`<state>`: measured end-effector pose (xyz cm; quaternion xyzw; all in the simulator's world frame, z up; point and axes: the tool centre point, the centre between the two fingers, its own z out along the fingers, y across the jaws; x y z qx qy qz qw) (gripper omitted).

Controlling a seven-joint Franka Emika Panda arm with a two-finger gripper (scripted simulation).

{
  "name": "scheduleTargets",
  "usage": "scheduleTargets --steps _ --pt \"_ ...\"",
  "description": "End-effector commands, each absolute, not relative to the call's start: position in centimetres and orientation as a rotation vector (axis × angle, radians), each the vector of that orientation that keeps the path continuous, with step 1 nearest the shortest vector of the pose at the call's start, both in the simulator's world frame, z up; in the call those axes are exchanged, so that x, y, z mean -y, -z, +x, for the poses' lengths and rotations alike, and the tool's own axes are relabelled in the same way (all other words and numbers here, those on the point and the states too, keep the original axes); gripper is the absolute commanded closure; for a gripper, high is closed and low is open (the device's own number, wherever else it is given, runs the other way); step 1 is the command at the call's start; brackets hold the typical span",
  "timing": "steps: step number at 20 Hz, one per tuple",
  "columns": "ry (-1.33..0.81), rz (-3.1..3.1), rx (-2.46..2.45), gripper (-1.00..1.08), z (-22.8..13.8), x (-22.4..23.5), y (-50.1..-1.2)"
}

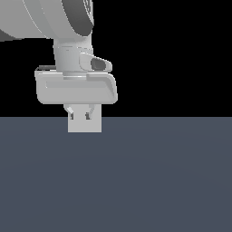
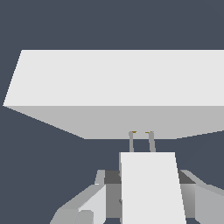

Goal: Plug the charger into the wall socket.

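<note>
Floor point(image 1: 158, 181); charger point(image 2: 151, 188) prongs wrist-view only.

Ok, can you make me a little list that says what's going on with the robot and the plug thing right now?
gripper: shut on the charger, fingers on either side of it
charger: light-grey block with two thin prongs pointing at the wall socket
prongs: tips right at the two yellowish holes; how deep they sit cannot be told
wall socket: light-grey panel directly ahead of the charger
floor: plain dark blue-grey
task state: plug lined up with the holes, body not flush against the socket
</note>
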<state>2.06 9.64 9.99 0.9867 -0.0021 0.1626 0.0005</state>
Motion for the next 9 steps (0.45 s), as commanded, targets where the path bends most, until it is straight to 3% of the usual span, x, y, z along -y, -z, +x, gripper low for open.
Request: scheduleTargets --steps 1,9 --pt "-0.511 3.099 0.006 1.08 2.82 -9.65 -10.00" --pt "-0.511 3.099 0.007 1.08 3.45 -9.65 -9.99"
